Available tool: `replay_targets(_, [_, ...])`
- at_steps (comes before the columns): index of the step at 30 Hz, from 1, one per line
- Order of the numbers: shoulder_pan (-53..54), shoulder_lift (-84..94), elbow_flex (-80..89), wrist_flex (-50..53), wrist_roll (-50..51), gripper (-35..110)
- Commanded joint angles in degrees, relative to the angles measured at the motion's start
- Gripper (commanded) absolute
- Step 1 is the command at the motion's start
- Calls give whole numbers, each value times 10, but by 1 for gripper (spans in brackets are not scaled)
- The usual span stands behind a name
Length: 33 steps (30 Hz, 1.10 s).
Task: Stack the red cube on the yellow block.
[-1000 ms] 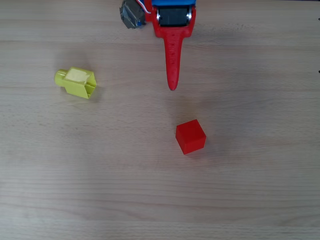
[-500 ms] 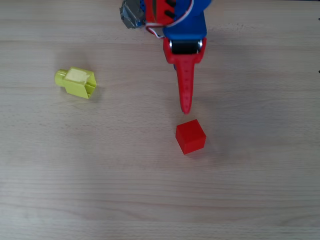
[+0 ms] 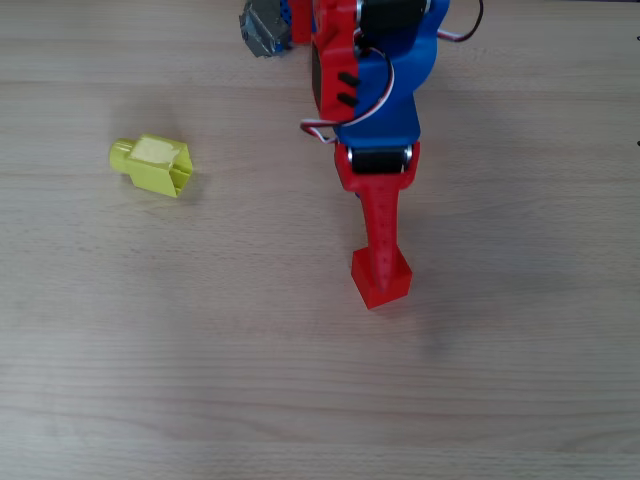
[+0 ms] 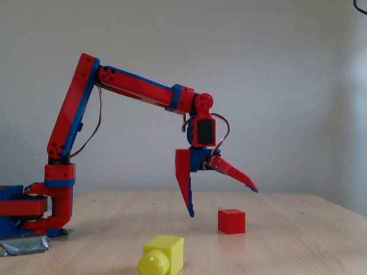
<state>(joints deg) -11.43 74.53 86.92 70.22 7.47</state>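
The red cube (image 3: 381,283) sits flat on the pale wooden counter (image 3: 200,380), and everything else is easiest placed from it. In the overhead view the hand (image 3: 383,262) reaches down the picture from the top edge, and one long red finger (image 3: 380,225) ends over the cube's middle, overlapping it from above. The fixed view shows more: the hand (image 4: 221,200) hangs above the counter with its fingers spread wide apart, one finger (image 4: 184,183) pointing almost straight down to the left of the cube, the other (image 4: 236,173) angled out above the cube and ending past its right side. Neither finger touches the cube there (the downward tip stops a little short of the counter and stands clear of the cube's left face). The yellow block (image 3: 152,164) lies well apart from the cube, up and to the left of it in the overhead view, on its side with its round stub pointing left. In the fixed view the block (image 4: 163,256) is nearer the camera than the cube, stub end forward. The red-and-blue arm (image 4: 132,86) rises from its base (image 4: 34,212), far left of the cube.
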Motion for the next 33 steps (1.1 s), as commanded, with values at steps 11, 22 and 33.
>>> replay_targets(11, [13,-5,-35,-72,-25,62])
replay_targets(22, [-4,-24,-15,-143,-53,43])
replay_targets(33, [-20,-25,25,-163,-66,32])
